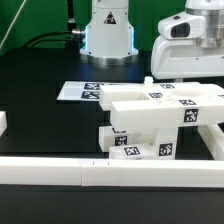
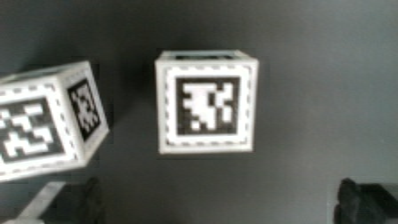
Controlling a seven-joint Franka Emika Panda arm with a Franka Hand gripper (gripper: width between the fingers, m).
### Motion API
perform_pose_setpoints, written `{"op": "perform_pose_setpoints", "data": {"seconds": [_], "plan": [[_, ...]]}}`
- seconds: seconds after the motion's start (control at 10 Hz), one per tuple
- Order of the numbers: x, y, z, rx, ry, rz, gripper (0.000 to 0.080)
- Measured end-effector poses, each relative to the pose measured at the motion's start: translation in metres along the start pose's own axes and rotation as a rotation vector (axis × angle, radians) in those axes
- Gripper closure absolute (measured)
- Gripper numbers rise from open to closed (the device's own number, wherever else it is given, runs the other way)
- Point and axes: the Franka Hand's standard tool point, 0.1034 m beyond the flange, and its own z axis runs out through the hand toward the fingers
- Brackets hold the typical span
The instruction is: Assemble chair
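**Table** [image 1: 40,120]: matte black top that fills most of the exterior view. It is the bearing surface for the rail, chair pieces, marker board, tagged block and tagged cube.

**Backdrop** [image 1: 12,30]: a green wall or curtain shows behind the table. Dark cables [image 1: 50,42] trail across the far edge.

**Robot base** [image 1: 108,30]: white column with a pale blue glow, standing at the far side of the table near the middle.

**Arm** [image 1: 190,45]: white housing that hangs over the table on the exterior view's right, above the far end of the parts.

**Rail** [image 1: 60,172]: long plain white bar lying across the near edge of the table.

**Chair pieces** [image 1: 150,125]: glossy white chunky parts with black-and-white square tags. They are grouped on the table right of centre in the exterior view, just behind the rail and below the arm.

**Marker board** [image 1: 82,92]: thin flat white sheet with tags, lying on the table beyond the pieces towards the exterior view's left.

**Tagged block** [image 2: 208,103] and **tagged cube** [image 2: 45,120]: seen from the wrist view resting on the black top, near each other but apart.

**Gripper** [image 2: 214,200]: dark fingertips [image 2: 63,200] spread wide and released. They grasp nothing and are clear of the block.
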Motion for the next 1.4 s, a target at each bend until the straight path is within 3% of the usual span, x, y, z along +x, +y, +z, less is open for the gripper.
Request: {"op": "perform_pose_setpoints", "data": {"seconds": [0.7, 1.4], "plan": [[-0.014, -0.004, 0.018, -0.008, 0.007, -0.012, 0.0151], [-0.015, -0.001, 0.021, -0.011, 0.001, -0.011, 0.0151]]}}
